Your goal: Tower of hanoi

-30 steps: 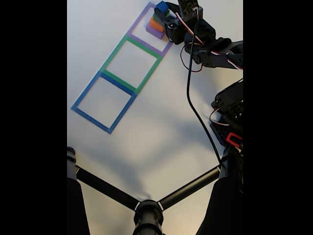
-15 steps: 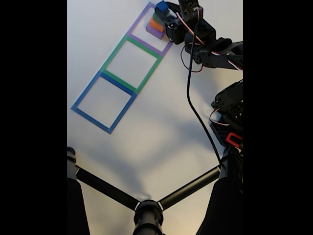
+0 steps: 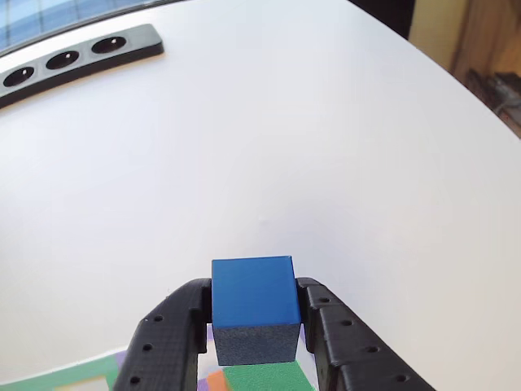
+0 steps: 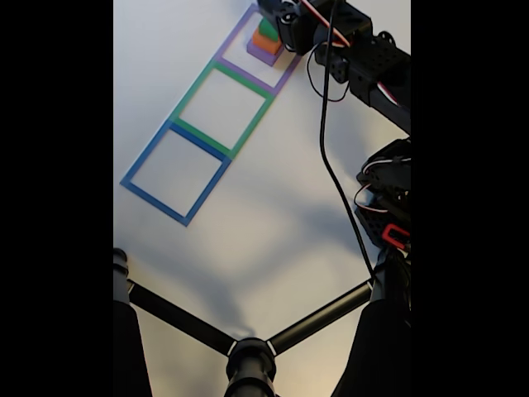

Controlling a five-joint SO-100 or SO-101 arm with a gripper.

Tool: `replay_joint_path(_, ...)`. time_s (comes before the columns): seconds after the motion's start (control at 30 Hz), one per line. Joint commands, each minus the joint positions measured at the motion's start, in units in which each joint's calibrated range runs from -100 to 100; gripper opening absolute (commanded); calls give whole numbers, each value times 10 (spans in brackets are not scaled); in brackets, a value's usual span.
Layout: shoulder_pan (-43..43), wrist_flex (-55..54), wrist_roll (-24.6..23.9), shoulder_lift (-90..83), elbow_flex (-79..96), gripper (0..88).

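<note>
The gripper clenches a blue cube, matte and sharp-edged, top face level, between perforated black fingers. It hangs just over the green block. In the fixed view the green, orange and purple stack sits in the purple frame.

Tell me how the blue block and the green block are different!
The blue block is squeezed between the tool fingers and lifted; the green block sits below it on the stack. Blue is fully in sight in the other view; green only peeks out at the bottom edge. Both have flat tops.
</note>
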Motion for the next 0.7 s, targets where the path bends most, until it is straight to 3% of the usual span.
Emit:
replay_joint_path(0.0, -10, 212, 0, -62, -152, 32)
replay_joint_path(0.27, -34, 564, 0, -65, -445, 33)
replay_joint_path(0.67, -89, 802, 0, -74, -642, 34)
